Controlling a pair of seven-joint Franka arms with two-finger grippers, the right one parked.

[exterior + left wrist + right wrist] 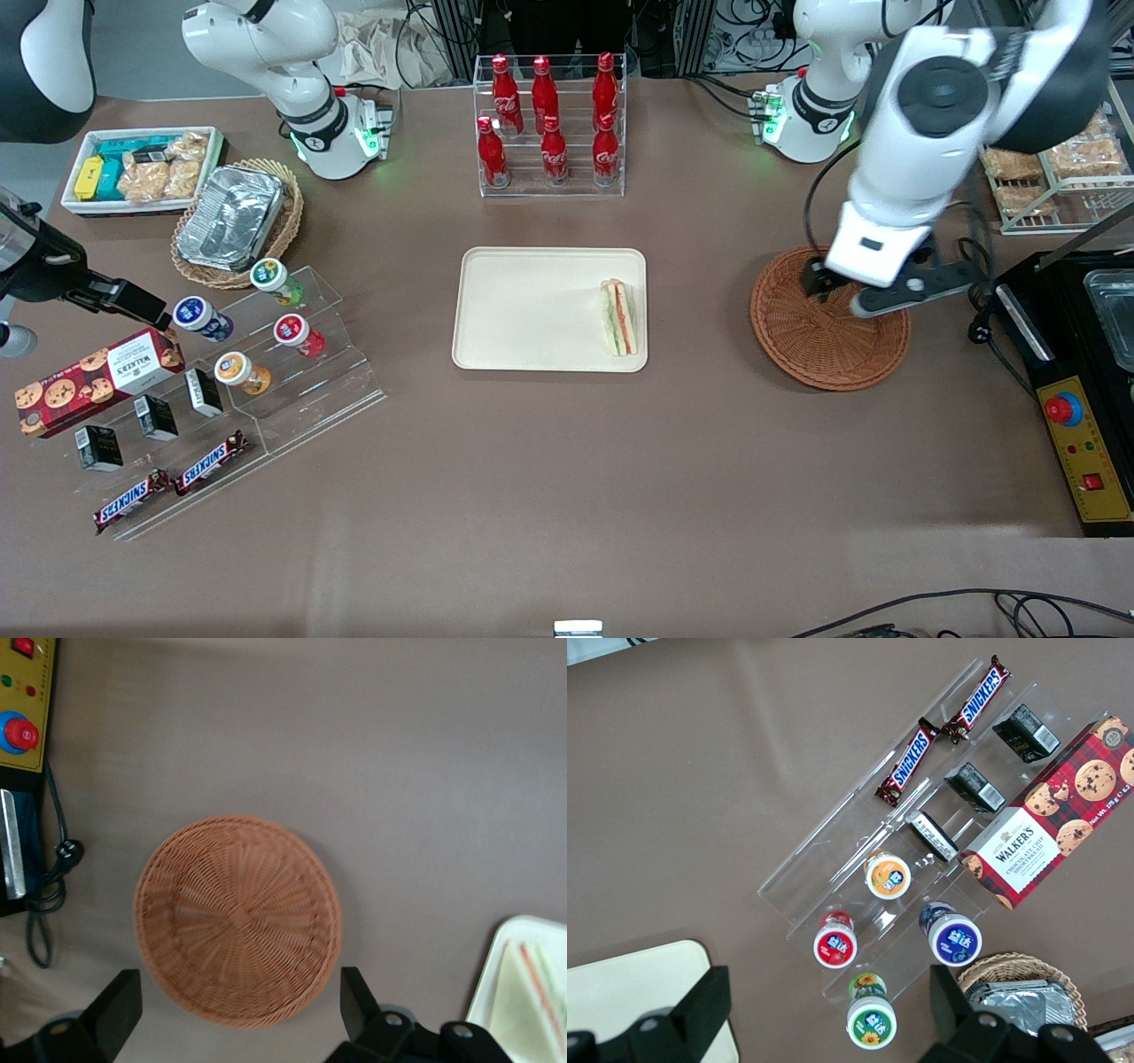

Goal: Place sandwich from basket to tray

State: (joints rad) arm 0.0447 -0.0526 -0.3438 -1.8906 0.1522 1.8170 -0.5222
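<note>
Left arm's hand [239,1010] hangs above the round, shallow, reddish-brown woven wicker basket [828,323], over the part of its rim farther from the front camera. Two black fingers [120,1001] stand wide apart, nothing between them; in the wrist view they straddle the basket's full width. Basket interior bare, weave visible to the centre.

Basket sits on the brown worktop [567,461] toward the working arm's end. Just beside it, farther toward that end, a black control box with a yellow panel and red round button [1063,409]; a black cable [44,895] lies looped between box and basket.

Flat rectangular cream-coloured plastic tray with rounded corners [523,310] lies mid-worktop, apart from the basket. Small triangular sandwich wedge of pale bread with red and green filling [618,317] rests on the tray, against the rim nearest the basket, filling edge up.

Farther from the front camera than the tray: clear acrylic rack of red cola bottles [549,124]. Toward the parked arm's end: lighter tan wicker basket holding a crinkled foil container [235,221], and a clear stepped display stand with small lidded cups, dark cartons and Snickers bars [257,381].
</note>
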